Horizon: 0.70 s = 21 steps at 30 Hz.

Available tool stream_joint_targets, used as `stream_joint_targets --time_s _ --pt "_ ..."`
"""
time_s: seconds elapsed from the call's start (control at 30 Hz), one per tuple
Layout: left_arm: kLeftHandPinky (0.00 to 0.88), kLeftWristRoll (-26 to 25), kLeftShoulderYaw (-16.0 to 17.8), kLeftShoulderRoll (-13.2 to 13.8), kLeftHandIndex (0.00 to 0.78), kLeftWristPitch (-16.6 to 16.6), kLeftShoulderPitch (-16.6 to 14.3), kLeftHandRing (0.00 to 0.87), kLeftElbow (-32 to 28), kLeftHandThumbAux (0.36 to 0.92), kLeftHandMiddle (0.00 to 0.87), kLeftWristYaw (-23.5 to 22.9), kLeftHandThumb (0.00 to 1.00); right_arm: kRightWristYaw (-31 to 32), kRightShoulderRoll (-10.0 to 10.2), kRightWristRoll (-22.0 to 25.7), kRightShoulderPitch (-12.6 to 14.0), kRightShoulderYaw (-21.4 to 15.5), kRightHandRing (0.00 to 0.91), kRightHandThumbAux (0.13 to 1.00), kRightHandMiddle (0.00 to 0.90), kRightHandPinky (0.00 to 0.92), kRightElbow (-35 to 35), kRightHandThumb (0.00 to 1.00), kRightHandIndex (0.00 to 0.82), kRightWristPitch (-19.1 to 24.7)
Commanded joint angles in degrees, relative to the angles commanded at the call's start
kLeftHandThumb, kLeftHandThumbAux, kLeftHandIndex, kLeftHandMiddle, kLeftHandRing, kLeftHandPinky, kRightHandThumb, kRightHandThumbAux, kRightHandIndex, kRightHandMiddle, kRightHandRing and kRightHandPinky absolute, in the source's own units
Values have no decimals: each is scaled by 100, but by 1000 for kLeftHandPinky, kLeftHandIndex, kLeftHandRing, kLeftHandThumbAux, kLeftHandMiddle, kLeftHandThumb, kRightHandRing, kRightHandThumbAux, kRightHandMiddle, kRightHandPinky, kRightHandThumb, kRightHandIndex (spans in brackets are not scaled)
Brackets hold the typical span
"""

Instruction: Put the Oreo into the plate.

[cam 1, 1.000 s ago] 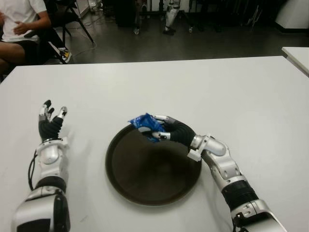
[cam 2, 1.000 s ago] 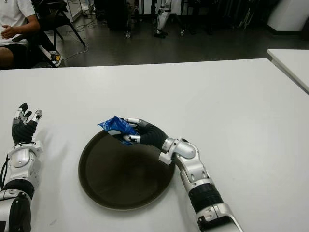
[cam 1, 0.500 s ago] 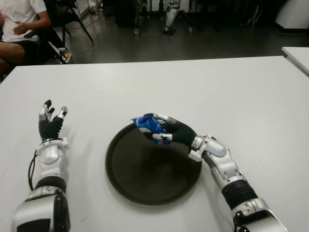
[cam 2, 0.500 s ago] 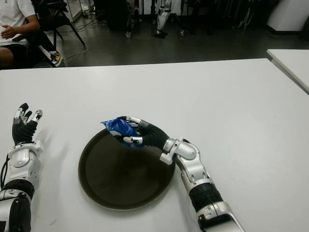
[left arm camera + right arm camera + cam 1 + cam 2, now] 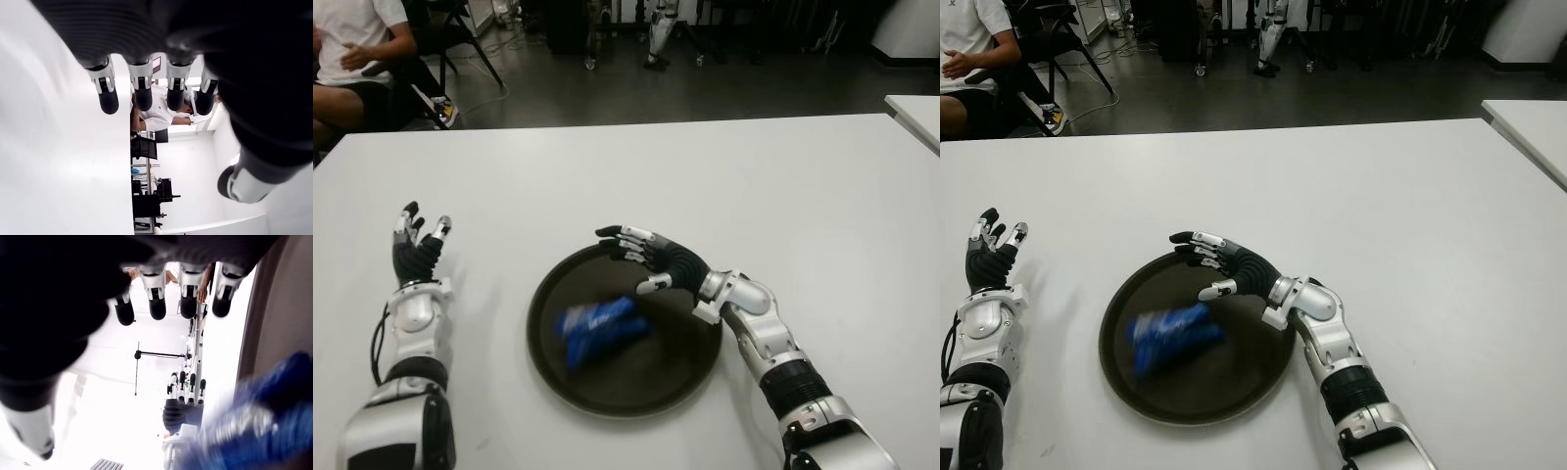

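One blue Oreo packet (image 5: 597, 331) is inside the dark round plate (image 5: 680, 377), a little toward 9 o'clock from the plate's centre. It looks smeared with motion, so I cannot tell if it is lying flat or is in the middle of falling.

The right hand (image 5: 648, 260) hovers over the plate's rim at about 1 o'clock. Its fingers are spread wide and hold nothing, and the right wrist view confirms this. The left hand (image 5: 417, 247) shows well apart at 9 o'clock of the plate on the white table (image 5: 783, 186), with fingers extended and empty.

To finish this step well, I judge the right hand should lift straight up and draw back toward 4 o'clock with fingers kept open, so it does not catch the packet or push the plate.

No letters on the packet can be read; only pale marks on blue are visible.
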Motion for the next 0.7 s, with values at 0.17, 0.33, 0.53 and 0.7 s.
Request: stream_joint_targets --time_s 0.17,0.33,0.53,0.7 --pt "0 8 -5 -4 0 -28 9 0 3 692 0 11 0 -3 1 3 3 -5 58 691 95 66 83 0 92 -111" --pt "0 2 0 -12 0 -42 14 0 2 690 0 14 0 -60 -16 -55 -1 14 65 697 99 71 84 0 92 -158" --pt "0 -38 32 -9 0 -22 2 0 19 678 0 -20 0 -8 -30 -30 -14 37 61 676 99 58 54 0 86 -15" --pt "0 -13 18 0 0 -10 -3 0 31 685 0 -7 0 -7 -59 -58 -6 56 48 675 85 48 0 0 75 50"
